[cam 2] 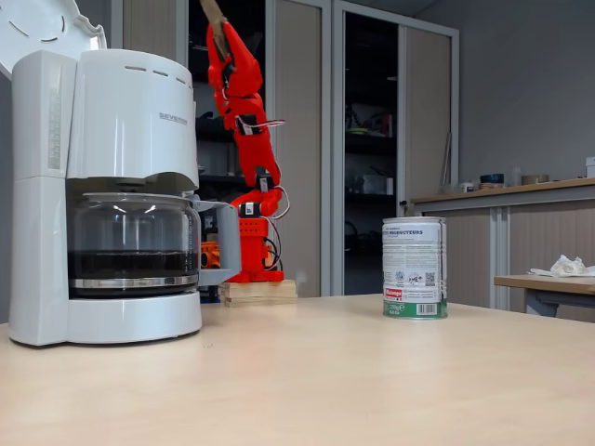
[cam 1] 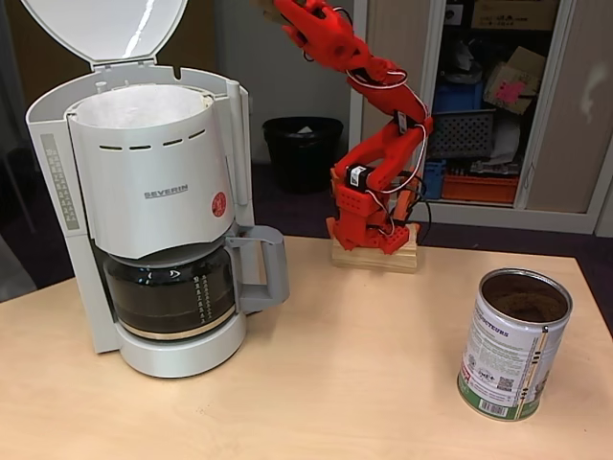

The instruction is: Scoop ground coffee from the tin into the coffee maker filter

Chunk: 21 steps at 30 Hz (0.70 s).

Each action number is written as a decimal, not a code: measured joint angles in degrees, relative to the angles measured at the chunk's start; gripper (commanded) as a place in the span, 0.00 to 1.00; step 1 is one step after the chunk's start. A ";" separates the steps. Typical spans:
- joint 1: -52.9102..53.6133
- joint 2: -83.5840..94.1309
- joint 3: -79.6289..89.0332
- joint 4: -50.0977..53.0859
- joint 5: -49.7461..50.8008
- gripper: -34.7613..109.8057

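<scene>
The tin [cam 1: 514,345] stands open at the table's right, silver with a white and green label and a dark brown inside; it also shows at mid right [cam 2: 415,268]. The coffee maker filter [cam 1: 144,103] is white paper lining the open top basket of the white Severin machine [cam 1: 153,192] on the left. My red gripper [cam 2: 219,32] is raised high behind the machine and far from the tin, and is cut by the top edge [cam 1: 287,11]. It is shut on a tan wooden handle [cam 2: 212,11], whose end is out of view.
The machine's hinged lid [cam 1: 105,29] stands open upward. A glass carafe [cam 1: 172,287] with dark liquid sits under the basket, its grey handle pointing right. My arm's base is on a wooden block [cam 1: 375,257] at the table's back edge. A black bin [cam 1: 303,149] stands behind.
</scene>
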 measured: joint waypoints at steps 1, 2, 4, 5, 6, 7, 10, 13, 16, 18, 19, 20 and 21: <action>-1.58 1.67 0.00 2.20 -5.98 0.24; -3.96 3.08 0.00 4.57 -11.69 0.24; -8.35 5.54 -0.26 10.46 -22.59 0.24; -10.63 6.68 -0.26 13.62 -27.69 0.24; -13.18 7.73 -0.79 16.88 -32.34 0.24; -15.91 8.61 -1.05 20.13 -36.91 0.24; -22.76 10.28 -2.81 28.04 -47.81 0.24; -28.65 10.55 -4.66 35.07 -53.09 0.24; -34.37 11.07 -5.01 39.64 -56.16 0.24; -38.41 12.13 -4.75 41.84 -57.04 0.24; -40.17 13.01 -3.96 42.63 -57.22 0.24; -41.48 13.45 -2.90 43.15 -57.22 0.24; -43.33 14.24 -1.93 43.33 -57.13 0.24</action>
